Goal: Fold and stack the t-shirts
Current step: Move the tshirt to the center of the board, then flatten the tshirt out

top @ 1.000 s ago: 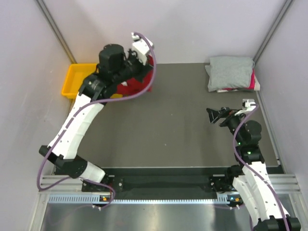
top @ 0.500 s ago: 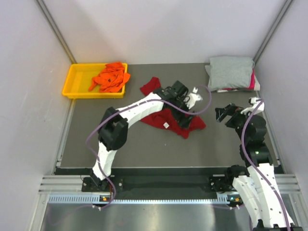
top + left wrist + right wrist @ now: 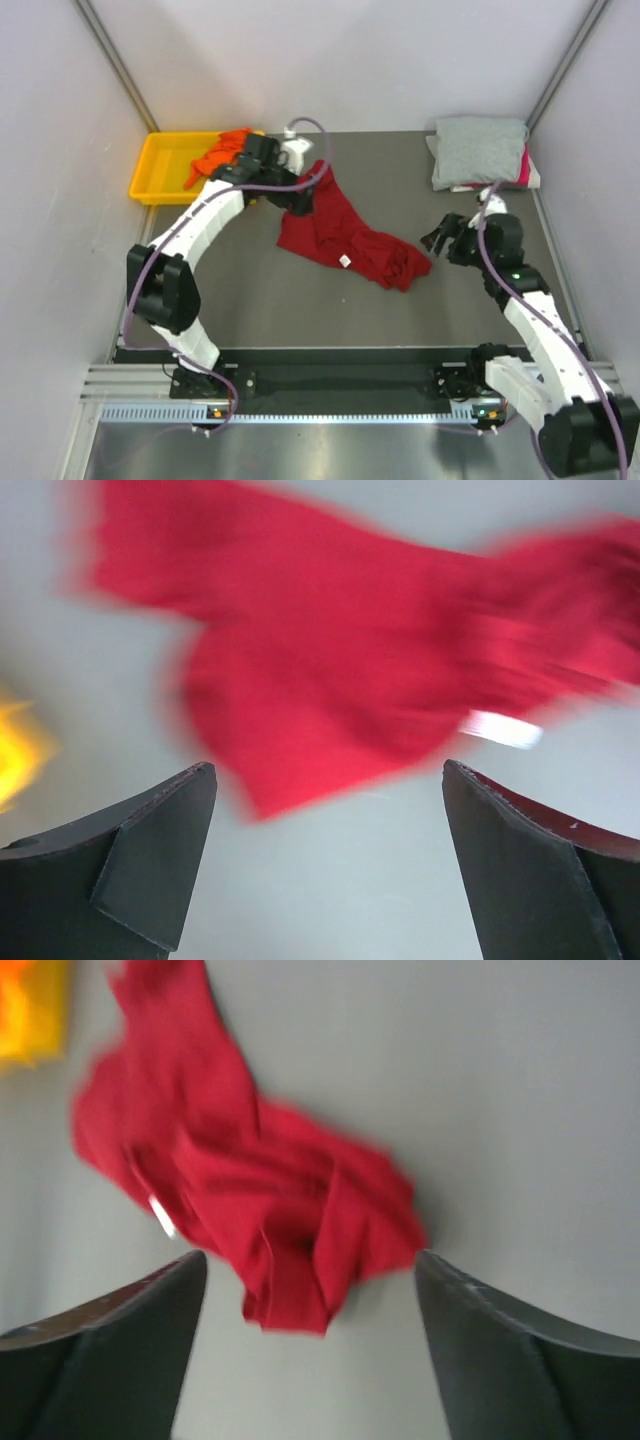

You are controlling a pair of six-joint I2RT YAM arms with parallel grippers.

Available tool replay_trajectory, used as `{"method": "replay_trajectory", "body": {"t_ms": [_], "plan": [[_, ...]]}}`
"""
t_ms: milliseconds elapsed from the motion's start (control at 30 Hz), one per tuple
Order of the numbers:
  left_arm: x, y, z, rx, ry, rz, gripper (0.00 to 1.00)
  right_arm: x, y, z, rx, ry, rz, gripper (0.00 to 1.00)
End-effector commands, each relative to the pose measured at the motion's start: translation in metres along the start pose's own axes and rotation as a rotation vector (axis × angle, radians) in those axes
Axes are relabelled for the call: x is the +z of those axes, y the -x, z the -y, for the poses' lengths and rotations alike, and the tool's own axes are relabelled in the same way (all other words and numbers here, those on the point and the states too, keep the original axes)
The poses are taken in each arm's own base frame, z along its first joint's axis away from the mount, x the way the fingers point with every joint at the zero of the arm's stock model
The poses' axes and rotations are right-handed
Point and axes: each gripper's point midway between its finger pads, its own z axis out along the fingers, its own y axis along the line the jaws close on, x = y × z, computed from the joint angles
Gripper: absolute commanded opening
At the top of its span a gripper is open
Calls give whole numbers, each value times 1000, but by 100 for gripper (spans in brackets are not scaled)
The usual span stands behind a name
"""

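Swinging back toward the yellow tray (image 3: 150,172), the left gripper (image 3: 328,770) is hanging spread and empty; the right gripper (image 3: 310,1255), also spread, is hovering beside the dark red shirt (image 3: 340,235), which is lying crumpled mid-table. The grey shirt (image 3: 478,150) is sitting folded on the pink shirt (image 3: 523,170); the red one and the orange shirt (image 3: 225,152) are still waiting. Pale walls (image 3: 380,60) are enclosing the dark table (image 3: 260,290)

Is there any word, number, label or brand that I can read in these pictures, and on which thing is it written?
No text can be read anywhere.
The dark red shirt carries a small white tag, but it is too small in the top view and too blurred in both wrist views to read.
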Motion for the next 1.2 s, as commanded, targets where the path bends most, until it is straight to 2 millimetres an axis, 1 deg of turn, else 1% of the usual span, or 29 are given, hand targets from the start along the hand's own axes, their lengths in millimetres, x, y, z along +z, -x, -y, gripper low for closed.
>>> {"method": "replay_trajectory", "body": {"t_ms": [0,67,100,133,167,200,233,333,367,400,500,567,633,667,700,733,767,800,833,867,900,933,967,1000,1033,1067,1100,1133,1167], "plan": [[20,-11,-74,-60,183,3,99,20,-37,-7,35,23,-98,87],[42,-19,-94,-43,222,-44,99,35,-56,-2,44,-1,-153,88],[45,1,-99,-32,220,-12,99,40,-61,2,52,-21,-164,88],[63,-5,-104,-39,206,-42,99,48,-72,7,68,-38,-198,87],[68,-1,-106,-40,193,-41,99,52,-75,10,76,-45,-198,84],[69,21,-112,-27,210,3,99,56,-80,16,82,-65,-207,83],[86,15,-120,-37,215,-16,99,62,-83,19,89,-72,-205,82],[114,21,-137,-47,234,-7,99,73,-95,25,110,-80,-225,72],[118,31,-139,-47,229,12,99,78,-94,23,110,-66,-221,62],[135,18,-138,-63,203,-19,99,80,-96,21,121,-52,-232,56],[154,10,-129,-74,159,-38,96,92,-98,19,132,-35,-234,38],[162,4,-117,-82,121,-52,79,99,-96,22,134,-44,-230,25],[164,-8,-109,-105,91,-76,46,108,-92,25,131,-52,-226,15],[162,-13,-105,-110,77,-85,10,114,-81,22,122,-45,-209,6],[154,-19,-99,-115,66,-96,0,119,-75,22,101,-44,-201,2],[149,-21,-93,-116,53,-99,0,127,-75,26,96,-59,-215,0],[145,-40,-81,-132,10,-137,0,138,-52,21,84,-50,-177,0],[126,-29,-73,-116,1,-105,0,146,-43,19,67,-40,-170,0],[118,-31,-67,-113,-12,-101,0,160,-45,23,63,-45,-187,0],[114,-54,-55,-129,-42,-133,0,175,-13,9,48,-16,-135,0],[94,-45,-45,-115,-47,-101,0,192,-18,13,50,-24,-167,0],[89,-74,-26,-126,-92,-156,0,208,18,-5,35,21,-116,0],[82,-79,-14,-111,-115,-164,0,219,28,-11,32,41,-112,0],[67,-78,0,-60,-136,-153,0,240,20,-8,43,39,-150,0],[64,-86,28,-6,-186,-179,0,251,24,-10,50,40,-163,0],[61,-106,46,29,-217,-222,0,264,62,-27,40,79,-101,0],[50,-107,62,110,-235,-221,0,282,54,-23,49,75,-132,0],[50,-114,96,199,-291,-244,0,289,61,-27,49,83,-132,0],[47,-118,111,252,-315,-256,0,294,85,-40,42,110,-96,0]]}}
